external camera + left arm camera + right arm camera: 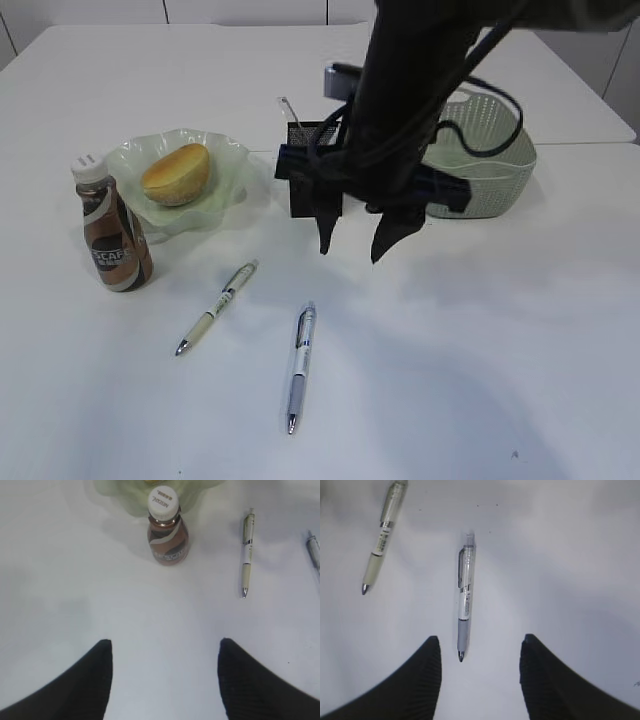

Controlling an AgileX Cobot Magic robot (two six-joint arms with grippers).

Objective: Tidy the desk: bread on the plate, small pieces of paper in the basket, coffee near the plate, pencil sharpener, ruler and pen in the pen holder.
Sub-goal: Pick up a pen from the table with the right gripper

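Your right gripper [479, 652] hangs above the desk [480, 350] with its jaws partly open and nothing between them; the purple-grip pen [464, 597] lies just beneath, its tip close to the inner edge of the left-hand finger [427, 670]. The cream-grip pen [381, 540] lies apart, off to the left. Your left gripper [164, 652] is also partly open and empty, over bare desk, with the coffee bottle [166, 530] well ahead, touching the green glass plate [225, 195] that holds the bread [177, 173]
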